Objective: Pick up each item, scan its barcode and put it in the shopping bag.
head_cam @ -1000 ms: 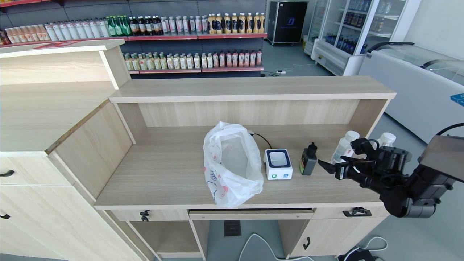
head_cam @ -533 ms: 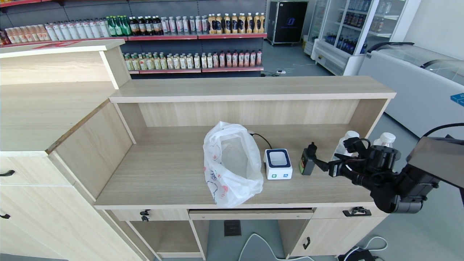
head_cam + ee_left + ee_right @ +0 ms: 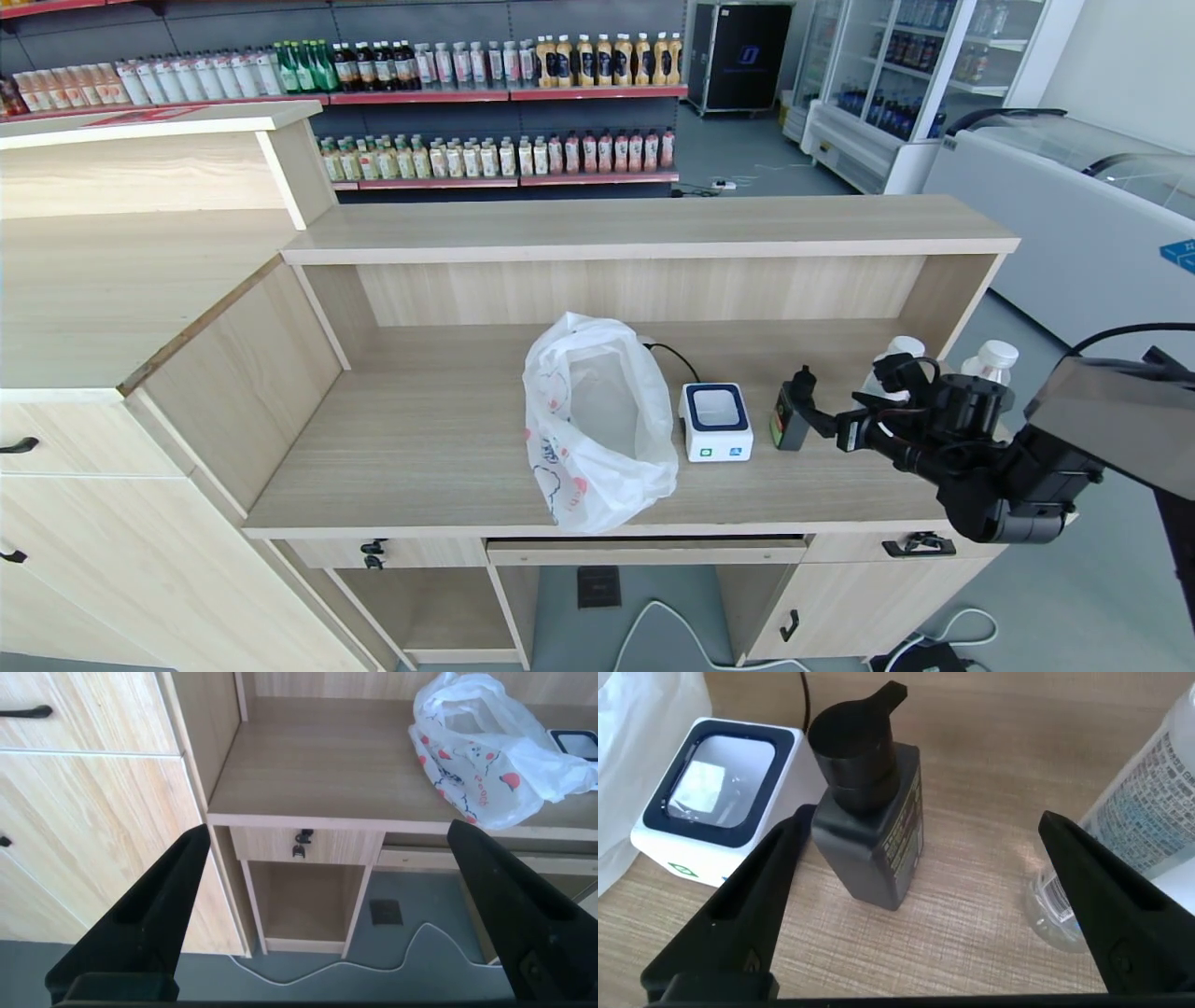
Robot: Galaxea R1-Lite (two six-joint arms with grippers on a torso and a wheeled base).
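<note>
A black pump bottle (image 3: 794, 412) stands upright on the counter just right of the white barcode scanner (image 3: 716, 422). The white shopping bag (image 3: 597, 425) sits open to the scanner's left. Two clear bottles with white caps (image 3: 898, 359) (image 3: 993, 359) stand at the counter's right end. My right gripper (image 3: 845, 397) is open and low over the counter, right beside the black bottle. In the right wrist view the black bottle (image 3: 868, 831) stands ahead of the open gripper (image 3: 924, 943), nearer one finger, with the scanner (image 3: 715, 789) and a clear bottle (image 3: 1148, 812) to the sides. My left gripper (image 3: 327, 915) hangs open above counter level.
The wooden counter (image 3: 439, 439) has a raised back shelf (image 3: 644, 229) and side walls. The scanner's black cable (image 3: 667, 355) runs behind the bag. In the left wrist view the bag (image 3: 486, 747) lies on the counter above a drawer (image 3: 308, 845).
My right arm has moved left and forward along the counter, bringing its open gripper up to the black pump bottle. Bag, scanner and bottles have stayed put.
</note>
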